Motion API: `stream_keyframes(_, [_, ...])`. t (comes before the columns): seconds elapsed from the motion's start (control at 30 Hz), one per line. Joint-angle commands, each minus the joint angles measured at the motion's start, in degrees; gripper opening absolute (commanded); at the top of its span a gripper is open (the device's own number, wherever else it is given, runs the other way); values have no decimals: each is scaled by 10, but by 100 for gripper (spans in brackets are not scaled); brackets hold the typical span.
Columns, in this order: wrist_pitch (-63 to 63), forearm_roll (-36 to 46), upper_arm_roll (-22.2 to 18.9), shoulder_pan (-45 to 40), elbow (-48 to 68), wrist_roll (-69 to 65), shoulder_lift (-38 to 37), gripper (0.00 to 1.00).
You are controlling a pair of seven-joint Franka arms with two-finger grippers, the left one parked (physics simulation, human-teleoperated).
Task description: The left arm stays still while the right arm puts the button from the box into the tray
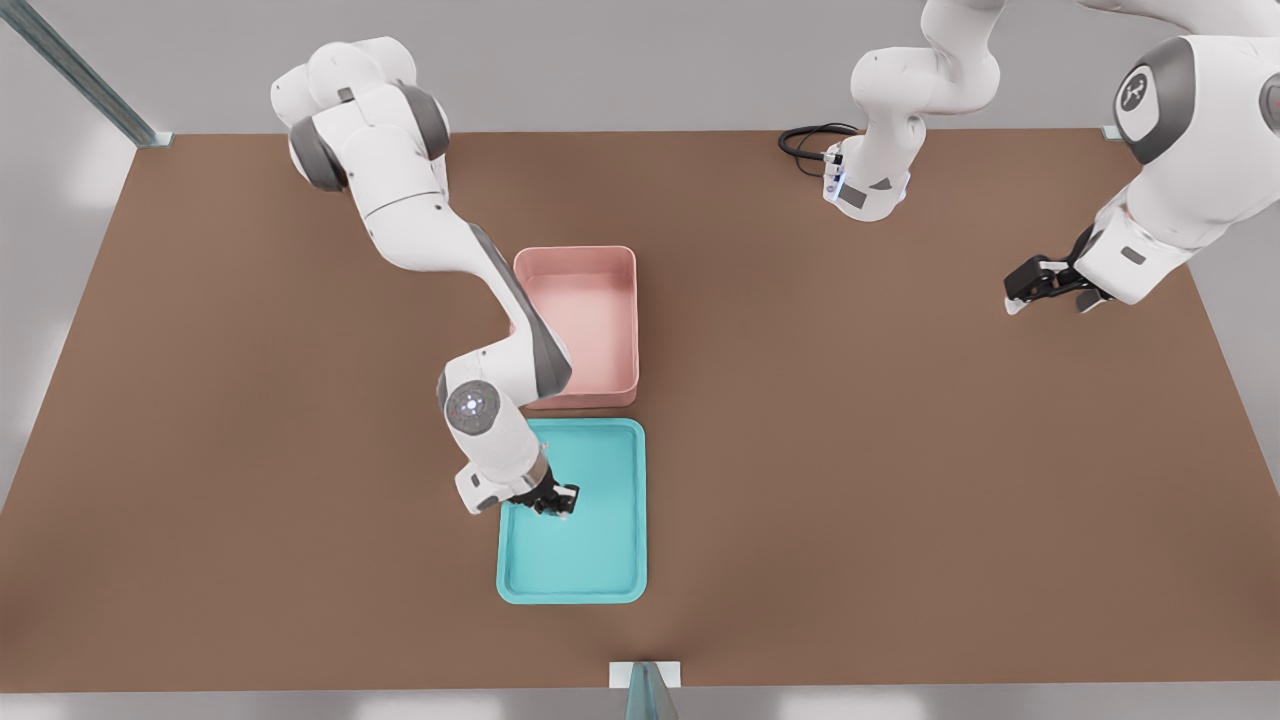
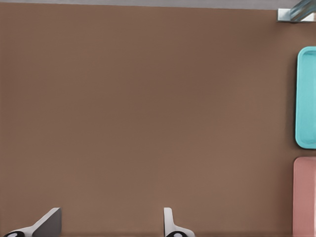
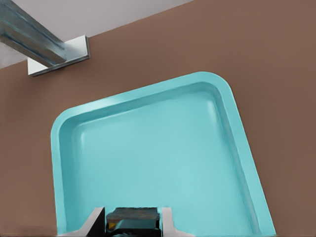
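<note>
My gripper hangs low over the turquoise tray, above the tray's left half in the front view, near its middle. It is shut on the button, a small dark block with a bit of yellow showing between the pale fingers. Below it in the right wrist view lies the tray floor. The pink box stands just behind the tray, and its visible floor holds nothing. My forearm covers the box's near left corner. Tray and box also show at the left wrist view's edge.
The parked arm's gripper hovers at the front view's far right. A metal post on a white bracket stands at the table's near edge, close to the tray, and shows again as the post. A black cable lies at the back.
</note>
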Motion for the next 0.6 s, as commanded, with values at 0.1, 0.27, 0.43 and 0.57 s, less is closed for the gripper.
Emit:
stream_keyframes(0.1, [-52, 8, 4, -3, 20, -122, 3, 100])
stream_keyframes(0.27, [-504, -99, 33, -141, 47, -489, -285, 100])
stream_keyframes(0.43, [-434, -98, 3, -245, -62, -456, -341, 100])
stream_keyframes(0.57, [-391, -94, 4, -268, -115, -462, -385, 100])
